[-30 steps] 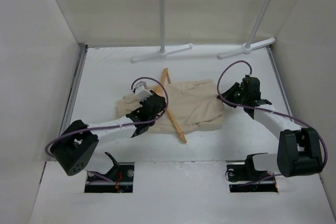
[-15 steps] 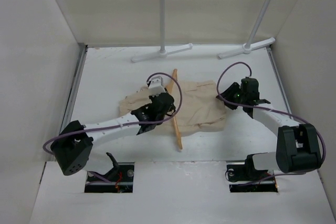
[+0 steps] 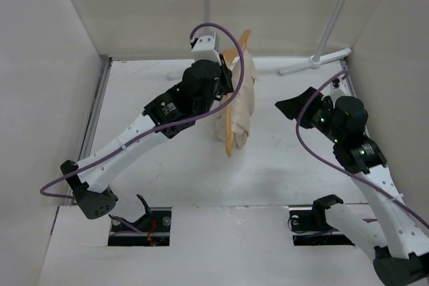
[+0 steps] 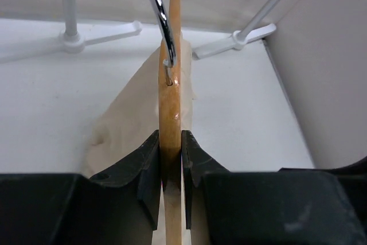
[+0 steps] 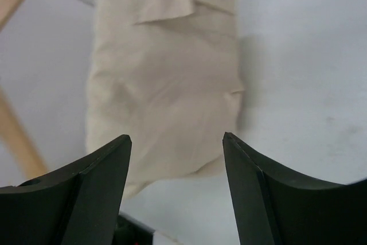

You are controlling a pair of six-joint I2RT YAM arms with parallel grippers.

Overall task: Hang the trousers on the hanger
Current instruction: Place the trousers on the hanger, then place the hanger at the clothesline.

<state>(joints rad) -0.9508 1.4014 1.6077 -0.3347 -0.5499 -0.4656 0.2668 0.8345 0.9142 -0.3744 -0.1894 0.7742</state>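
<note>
Beige trousers (image 3: 245, 97) drape the wooden hanger (image 4: 170, 93) clamped in the left claw (image 4: 170, 152); right claw (image 5: 176, 144) gapes empty. Hold the hanger level so the trousers cannot slide off.

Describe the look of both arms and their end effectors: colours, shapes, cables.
Both arms are slim white links joined by bulky black joint housings. A thin purple cable loops loosely along the left arm and another along the right arm. The left end effector and right end effector each have two matte black, wedge-shaped fingers. No markings are readable.
</note>
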